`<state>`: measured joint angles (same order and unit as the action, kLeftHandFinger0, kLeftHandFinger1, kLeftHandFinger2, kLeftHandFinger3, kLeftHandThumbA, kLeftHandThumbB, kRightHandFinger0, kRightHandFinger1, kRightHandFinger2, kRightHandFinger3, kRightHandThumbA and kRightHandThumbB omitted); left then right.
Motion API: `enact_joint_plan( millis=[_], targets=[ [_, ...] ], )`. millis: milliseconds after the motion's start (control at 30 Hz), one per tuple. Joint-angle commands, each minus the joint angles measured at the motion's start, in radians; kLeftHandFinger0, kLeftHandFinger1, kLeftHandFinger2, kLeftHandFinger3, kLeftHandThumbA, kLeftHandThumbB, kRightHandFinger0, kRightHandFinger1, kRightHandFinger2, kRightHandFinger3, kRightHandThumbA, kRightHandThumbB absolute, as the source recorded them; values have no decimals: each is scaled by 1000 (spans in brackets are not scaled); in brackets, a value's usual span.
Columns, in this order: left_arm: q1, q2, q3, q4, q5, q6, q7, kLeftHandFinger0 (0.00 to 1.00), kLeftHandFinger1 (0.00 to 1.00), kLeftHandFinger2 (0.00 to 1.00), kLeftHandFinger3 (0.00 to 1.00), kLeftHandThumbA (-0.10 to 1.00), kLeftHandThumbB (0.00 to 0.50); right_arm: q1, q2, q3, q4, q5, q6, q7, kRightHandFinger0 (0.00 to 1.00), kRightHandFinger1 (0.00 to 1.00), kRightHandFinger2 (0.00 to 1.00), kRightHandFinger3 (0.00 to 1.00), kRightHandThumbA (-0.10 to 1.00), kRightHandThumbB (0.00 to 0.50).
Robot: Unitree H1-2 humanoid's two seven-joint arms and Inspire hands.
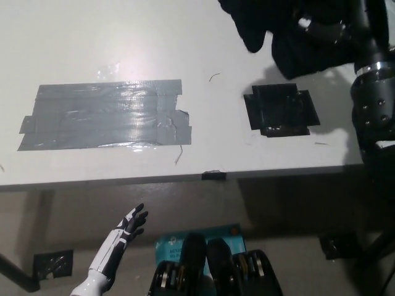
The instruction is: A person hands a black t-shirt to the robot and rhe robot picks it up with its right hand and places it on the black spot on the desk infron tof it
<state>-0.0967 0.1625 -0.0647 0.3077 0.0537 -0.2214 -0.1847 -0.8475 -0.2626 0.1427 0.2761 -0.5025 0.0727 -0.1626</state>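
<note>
On white desk (123, 43): grey tape patch (105, 116), black spot (281, 111).

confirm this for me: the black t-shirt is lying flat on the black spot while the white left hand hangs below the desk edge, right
Not quite. In the head view the black t-shirt is bunched at the right hand, beyond the black spot, which lies uncovered. The white left hand does hang below the desk edge.

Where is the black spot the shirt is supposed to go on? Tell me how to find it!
Look at the big white desk and go to its right side, near the front edge. The black spot is a small dark tape patch lying flat there, just below the black t-shirt. Unlike the wide shiny grey tape patch on the left, it is smaller, squarer and black.
</note>
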Motion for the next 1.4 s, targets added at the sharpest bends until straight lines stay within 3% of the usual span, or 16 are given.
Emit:
enact_joint_plan(
  millis=[0, 100, 367, 467, 500, 567, 600, 700, 800, 900, 1000, 1067, 1167, 1200, 1267, 1367],
  targets=[
    [-7, 14, -4, -15, 3, -8, -4, 1000, 1000, 1000, 1000, 1000, 500, -8, 10, 3, 71, 0, -101, -54, 5, 492, 949, 982, -100, 176],
    [-8, 15, -6, -21, 18, -5, 5, 1000, 1000, 1000, 1000, 1000, 500, -8, 20, 32, 170, -32, -140, -81, 0, 453, 897, 1000, -100, 175],
    [-13, 21, -12, -26, 38, -14, 5, 1000, 1000, 1000, 1000, 1000, 500, -10, 38, 104, 365, -64, -140, -90, 0, 458, 911, 953, -100, 141],
    [-15, 19, -15, -24, 42, -16, 6, 1000, 1000, 1000, 1000, 1000, 500, -19, 33, 145, 430, -79, -101, -39, 29, 516, 955, 985, -100, 149],
    [-16, 20, -16, -27, 46, -10, 6, 1000, 1000, 1000, 1000, 1000, 500, -24, 27, 166, 448, -80, -83, 10, 82, 571, 974, 1000, -100, 178],
    [-21, 24, -18, -29, 53, -8, 7, 1000, 1000, 1000, 1000, 1000, 500, -35, 12, 211, 447, -73, -20, 150, 676, 914, 1000, 1000, 94, 241],
    [-22, 24, -18, -30, 54, -7, 7, 1000, 1000, 1000, 1000, 1000, 500, -32, 6, 223, 446, -62, -20, 187, 803, 1000, 1000, 1000, 142, 312],
    [-31, 28, -20, -31, 64, -8, 9, 1000, 1000, 1000, 1000, 1000, 500, -19, -9, 250, 438, -54, -58, 219, 1000, 1000, 1000, 1000, 350, 368],
    [-36, 28, -21, -29, 68, -10, 12, 1000, 1000, 1000, 1000, 1000, 500, -14, -35, 280, 385, -52, -32, 305, 1000, 1000, 1000, 1000, 455, 388],
    [-40, 28, -21, -26, 69, -15, 13, 1000, 1000, 1000, 1000, 1000, 500, -17, -82, 304, 237, -25, 83, 487, 1000, 1000, 1000, 1000, 562, 499],
    [-46, 27, -23, -23, 69, -10, 9, 1000, 1000, 1000, 1000, 1000, 500, -32, -128, 285, 116, 51, 168, 614, 1000, 1000, 1000, 1000, 588, 500],
    [-53, 26, -21, -23, 67, -5, 10, 1000, 1000, 1000, 1000, 1000, 500, -64, -182, 211, -20, 218, 203, 714, 1000, 1000, 1000, 1000, 696, 500],
    [-59, 31, -19, -19, 64, -3, 6, 1000, 1000, 1000, 1000, 1000, 500, -100, -213, 101, -202, 399, 321, 760, 1000, 1000, 1000, 1000, 642, 500],
    [-62, 33, -19, -15, 65, -7, 7, 1000, 1000, 1000, 1000, 1000, 500, -110, -225, 79, -243, 436, 322, 765, 1000, 1000, 1000, 1000, 673, 500],
    [-69, 38, -24, -2, 81, -21, 12, 1000, 1000, 1000, 1000, 1000, 500, -135, -269, 11, -398, 471, 359, 733, 1000, 1000, 1000, 1000, 898, 500],
    [-72, 36, -24, -3, 82, -14, 13, 1000, 1000, 1000, 1000, 1000, 500, -140, -262, -85, -460, 571, 393, 698, 1000, 1000, 1000, 1000, 980, 476]
  ],
)
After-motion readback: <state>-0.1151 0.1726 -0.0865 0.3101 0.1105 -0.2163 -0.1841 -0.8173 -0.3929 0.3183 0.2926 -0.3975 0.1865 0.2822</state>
